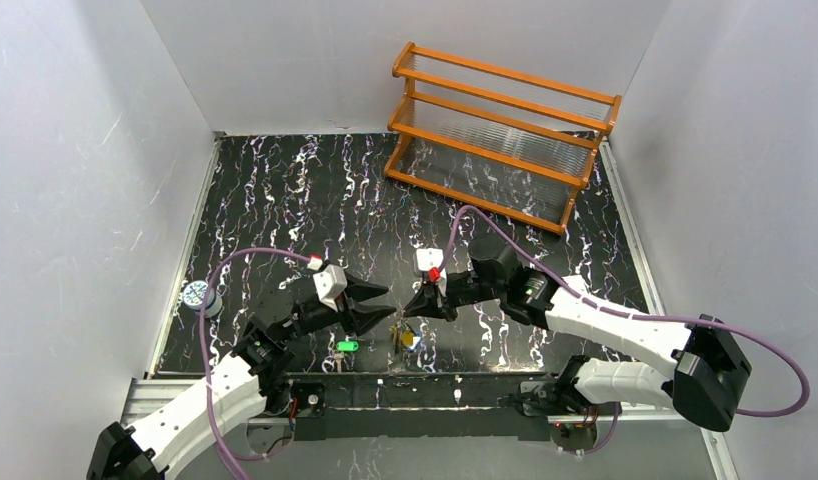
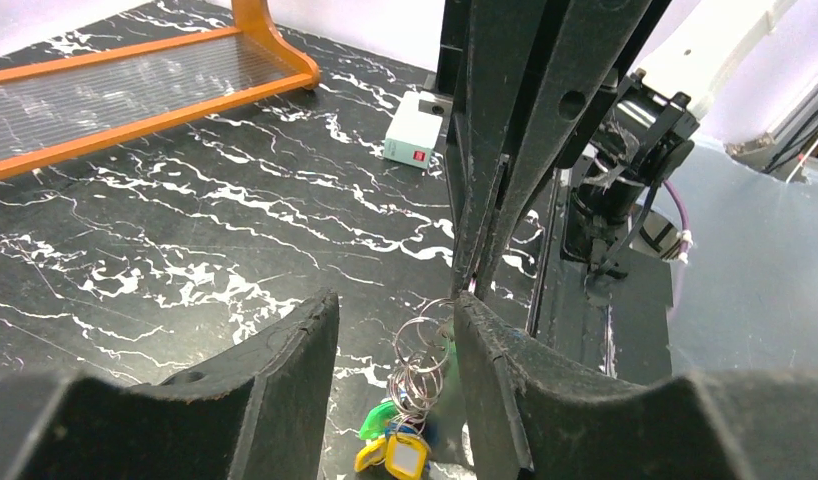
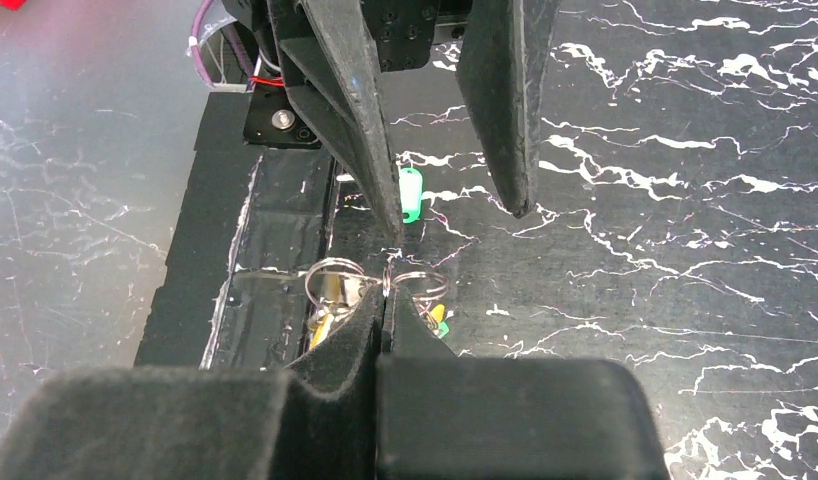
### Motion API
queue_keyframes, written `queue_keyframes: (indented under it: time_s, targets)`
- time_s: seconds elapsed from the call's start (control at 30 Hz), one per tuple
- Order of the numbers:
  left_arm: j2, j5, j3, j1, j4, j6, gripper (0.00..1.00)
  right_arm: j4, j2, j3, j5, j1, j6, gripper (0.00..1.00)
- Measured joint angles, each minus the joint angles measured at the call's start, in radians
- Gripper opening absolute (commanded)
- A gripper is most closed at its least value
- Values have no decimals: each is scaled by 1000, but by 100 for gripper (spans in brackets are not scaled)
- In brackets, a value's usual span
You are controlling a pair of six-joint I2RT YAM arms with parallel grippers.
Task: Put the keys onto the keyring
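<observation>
well above black marbled table (image 1: 285, 200), right end effector (image 3: 385, 292) pinches keyring (image 2: 421, 362), left end effector (image 1: 389, 305) half-open.

Black white-veined table (image 1: 285, 200), orange wooden rack (image 1: 500, 135) far right, round can (image 1: 196, 295) at left edge, green key (image 1: 347, 346) near front

Both arms reach inward, tips near each other: left end effector (image 1: 390, 305) spread apart, right end effector (image 1: 410, 312) pinched closed.

The table (image 1: 285, 200) is black, marbled with white veins. The rack (image 2: 285, 55) is orange. A green key (image 1: 347, 346), a yellow key (image 2: 405, 455), a silvery keyring (image 2: 422, 350).
</observation>
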Motion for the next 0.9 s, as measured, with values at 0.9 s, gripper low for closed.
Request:
queue_keyframes:
  time_s: [0.9]
  targets:
    - [113, 9, -43, -158, 25, 100, 25, 101, 7, -96, -72, -19, 91, 1]
